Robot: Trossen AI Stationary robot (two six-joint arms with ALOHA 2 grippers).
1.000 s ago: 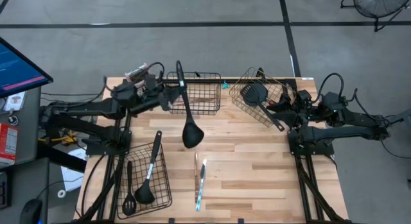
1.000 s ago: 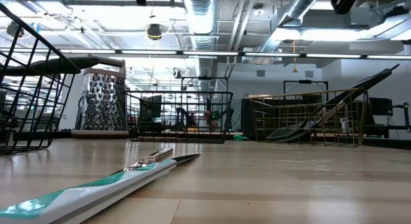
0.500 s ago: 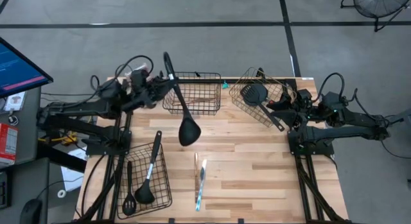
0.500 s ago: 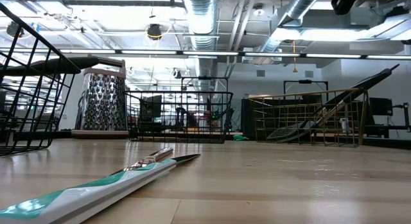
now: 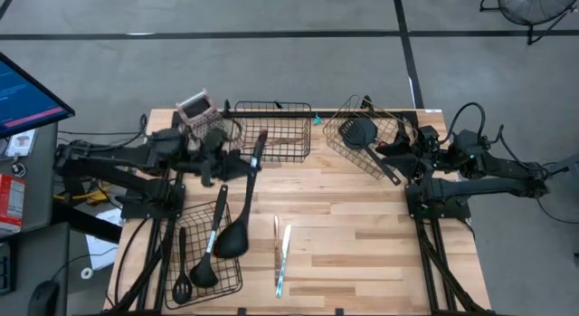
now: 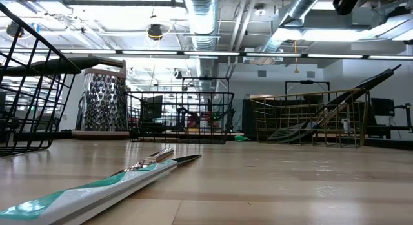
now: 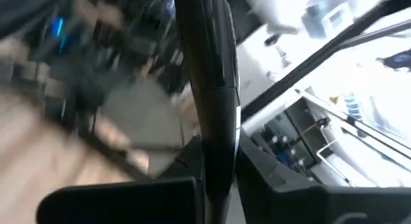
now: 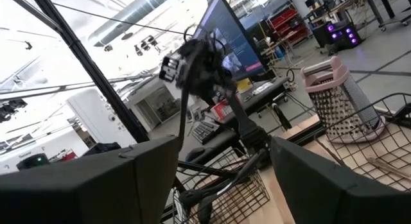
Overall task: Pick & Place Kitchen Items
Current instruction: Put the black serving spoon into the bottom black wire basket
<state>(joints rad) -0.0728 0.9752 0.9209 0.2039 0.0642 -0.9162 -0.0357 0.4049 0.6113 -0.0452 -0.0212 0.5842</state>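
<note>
My left gripper [image 5: 244,162] is shut on a black ladle [image 5: 237,216], which also shows in the left wrist view [image 7: 212,70]. The ladle's bowl [image 5: 230,244] is over the right rim of the near-left black wire basket [image 5: 226,280], which holds two black utensils [image 5: 201,262]. A black spatula [image 5: 360,133] lies in the tilted golden basket [image 5: 339,139] at the far right. My right gripper [image 5: 401,149] is open and empty beside that basket. A copper-coloured utensil [image 5: 276,248] and a teal-handled one [image 5: 283,262] lie flat on the table. My left gripper pinches the ladle's handle [image 7: 217,153] between its two fingers, in the upper part toward the free end [image 5: 261,139]. The fingers come from the table's left and lie across the handle. The ladle slants, its bowl toward the near edge.
A black wire basket [image 5: 303,135] with a wooden-handled utensil [image 5: 276,139] stands at the far middle. A pink-topped metal grater [image 5: 194,110] stands at the far left behind my left arm. Bare wood [image 5: 362,244] lies in the middle and near right of the table.
My left gripper has gone toward the table's near edge, keeping its hold on the ladle. The ladle has swung from beside the far middle basket to the near left, and its bowl has come over the near-left basket's right rim.
</note>
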